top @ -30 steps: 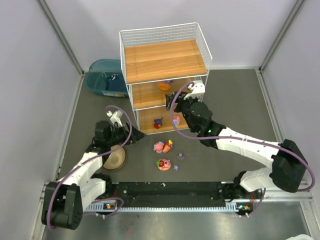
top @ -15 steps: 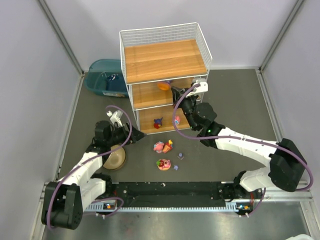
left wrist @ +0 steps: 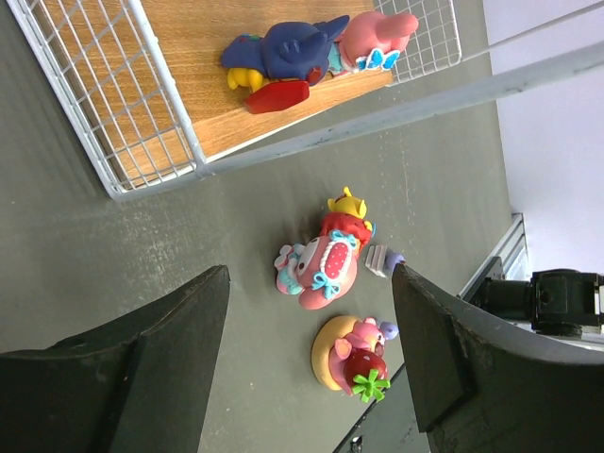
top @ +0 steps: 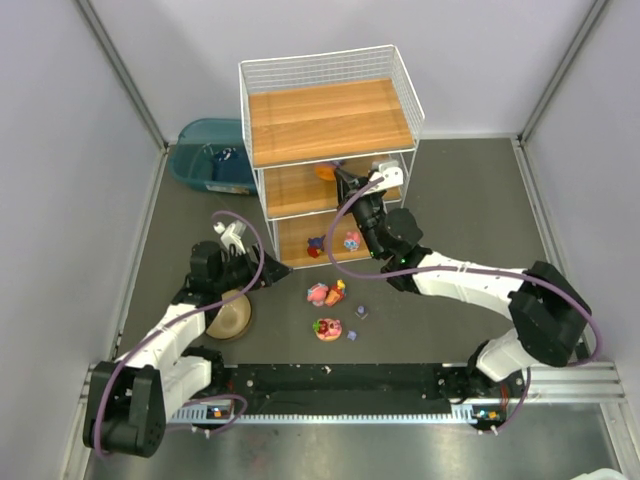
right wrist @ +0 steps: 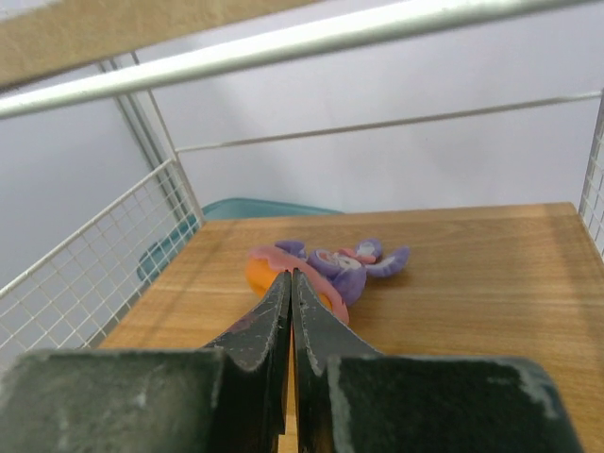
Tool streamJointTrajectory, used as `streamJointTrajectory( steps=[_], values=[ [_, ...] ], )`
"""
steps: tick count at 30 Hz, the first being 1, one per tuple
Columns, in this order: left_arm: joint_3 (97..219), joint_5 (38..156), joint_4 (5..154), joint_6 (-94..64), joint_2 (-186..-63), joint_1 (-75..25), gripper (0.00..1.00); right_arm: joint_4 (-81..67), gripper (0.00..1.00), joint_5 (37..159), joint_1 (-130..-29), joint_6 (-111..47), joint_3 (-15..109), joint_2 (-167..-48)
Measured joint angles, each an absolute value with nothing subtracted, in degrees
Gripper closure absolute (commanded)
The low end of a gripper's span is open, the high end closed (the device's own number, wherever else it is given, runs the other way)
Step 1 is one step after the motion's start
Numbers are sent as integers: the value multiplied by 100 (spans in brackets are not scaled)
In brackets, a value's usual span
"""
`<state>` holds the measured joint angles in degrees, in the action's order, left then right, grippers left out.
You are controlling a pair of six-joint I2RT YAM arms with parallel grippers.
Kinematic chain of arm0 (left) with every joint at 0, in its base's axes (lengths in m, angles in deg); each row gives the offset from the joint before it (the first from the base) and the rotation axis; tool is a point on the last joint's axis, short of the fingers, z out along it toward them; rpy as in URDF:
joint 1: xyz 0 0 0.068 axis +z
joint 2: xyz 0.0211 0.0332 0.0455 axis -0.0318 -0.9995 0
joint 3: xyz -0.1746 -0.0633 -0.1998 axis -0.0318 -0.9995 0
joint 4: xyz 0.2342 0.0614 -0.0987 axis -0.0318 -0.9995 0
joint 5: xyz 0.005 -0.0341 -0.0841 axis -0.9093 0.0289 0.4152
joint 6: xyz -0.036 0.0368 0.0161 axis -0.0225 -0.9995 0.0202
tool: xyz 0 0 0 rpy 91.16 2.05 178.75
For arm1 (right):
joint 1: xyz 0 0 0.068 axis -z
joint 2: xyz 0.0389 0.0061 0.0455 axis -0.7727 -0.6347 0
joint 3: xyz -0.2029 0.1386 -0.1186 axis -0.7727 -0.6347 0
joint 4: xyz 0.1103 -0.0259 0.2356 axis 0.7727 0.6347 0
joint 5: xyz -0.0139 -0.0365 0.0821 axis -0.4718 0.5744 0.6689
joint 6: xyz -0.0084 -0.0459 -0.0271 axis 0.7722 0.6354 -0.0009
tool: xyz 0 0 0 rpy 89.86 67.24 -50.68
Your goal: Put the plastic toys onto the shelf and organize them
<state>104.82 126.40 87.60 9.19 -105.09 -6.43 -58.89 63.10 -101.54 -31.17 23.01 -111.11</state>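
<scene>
The shelf stands at the back centre, a white wire rack with wooden boards. My right gripper reaches into its middle tier and is shut with nothing between the jaws. Its tips sit right at an orange-and-pink disc with a purple-eared bunny lying on the board; whether they touch it I cannot tell. Two toys rest on the bottom tier. More plastic toys lie on the floor: a pink one, a red-yellow one, a strawberry-topped disc. My left gripper hangs open near the shelf's lower left corner.
A teal bin sits left of the shelf. A tan bowl lies under my left arm. A tiny purple piece lies among the floor toys. The black rail runs along the near edge.
My right gripper has shut and moved left and deeper into the middle tier, toward the bunny toy. The left arm and the floor toys have not moved.
</scene>
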Motion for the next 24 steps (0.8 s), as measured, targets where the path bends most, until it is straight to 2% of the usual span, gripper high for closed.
streamJointTrajectory(
  steps=[9, 24],
  values=[
    [10482, 12642, 8760, 908, -10577, -643, 25, -6755, 100, 6325, -10154, -2693, 2332, -11446],
    [10482, 12644, 8767, 908, -10697, -643, 25, -6906, 100, 6323, -10132, -2457, 2826, -11883]
  ],
)
